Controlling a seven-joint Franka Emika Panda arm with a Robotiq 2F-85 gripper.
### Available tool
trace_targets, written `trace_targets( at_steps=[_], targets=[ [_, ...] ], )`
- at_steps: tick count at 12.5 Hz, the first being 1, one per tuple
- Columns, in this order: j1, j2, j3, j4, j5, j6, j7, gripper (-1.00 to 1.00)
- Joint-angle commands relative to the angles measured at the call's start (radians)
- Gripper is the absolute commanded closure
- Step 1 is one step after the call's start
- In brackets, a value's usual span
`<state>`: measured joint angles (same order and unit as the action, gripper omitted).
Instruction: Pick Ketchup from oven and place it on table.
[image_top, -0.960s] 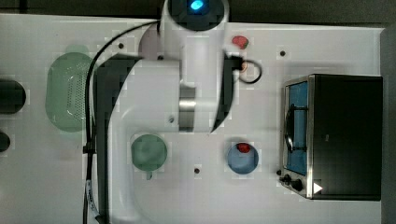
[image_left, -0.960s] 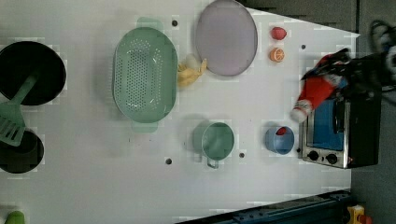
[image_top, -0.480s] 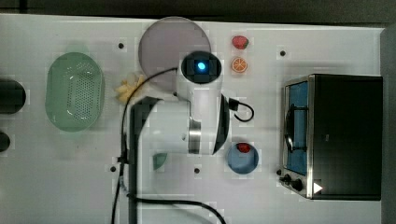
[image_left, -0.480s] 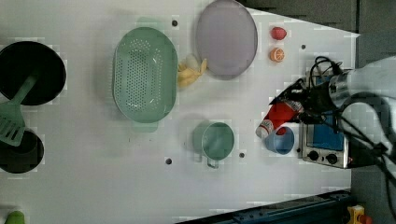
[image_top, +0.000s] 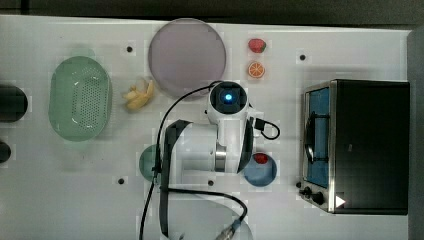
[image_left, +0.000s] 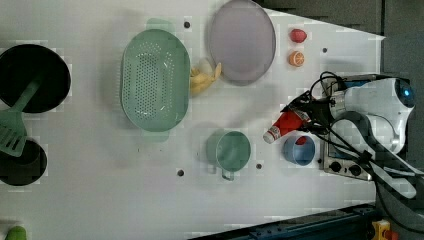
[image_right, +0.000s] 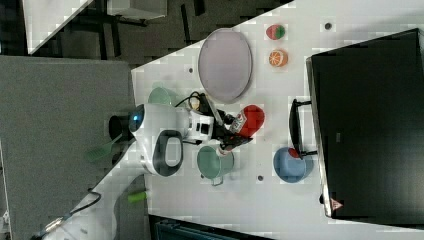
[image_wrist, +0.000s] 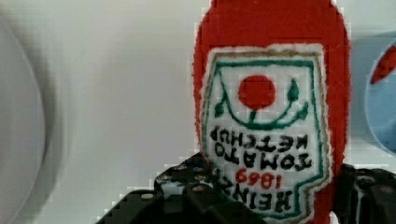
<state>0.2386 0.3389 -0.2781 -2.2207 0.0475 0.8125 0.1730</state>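
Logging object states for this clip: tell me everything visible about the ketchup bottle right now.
The Ketchup is a slim red bottle with a white cap and a white label edged in green, reading Heinz Tomato Ketchup; its surface looks fuzzy, like fabric. It is out of the oven, held tilted in the hand with the cap end pointing away from the arm, above the table between the green cup and the blue bowl. Only the hand appears to touch it.
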Motion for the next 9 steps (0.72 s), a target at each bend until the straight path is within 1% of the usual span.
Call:
trace_targets(
  at_steps=[1,2,3,6,8,9],
  targets=[
    [0.013,0.052,0.009,-0.011,0.03,0.056,0.038,-0.71],
    [0.012,0.051,0.007,-0.012,0.03,0.055,0.039,-0.93],
    [0.012,0.042,0.007,-0.01,0.03,0.055,0.039,-1.0],
    [0.012,-0.046,-0.001,0.012,0.029,0.036,0.039,-1.0],
    [0.012,-0.142,-0.006,0.071,0.029,-0.031,0.039,-1.0],
    [0.012,-0.189,-0.005,0.116,0.027,-0.093,0.039,-1.0]
  ],
)
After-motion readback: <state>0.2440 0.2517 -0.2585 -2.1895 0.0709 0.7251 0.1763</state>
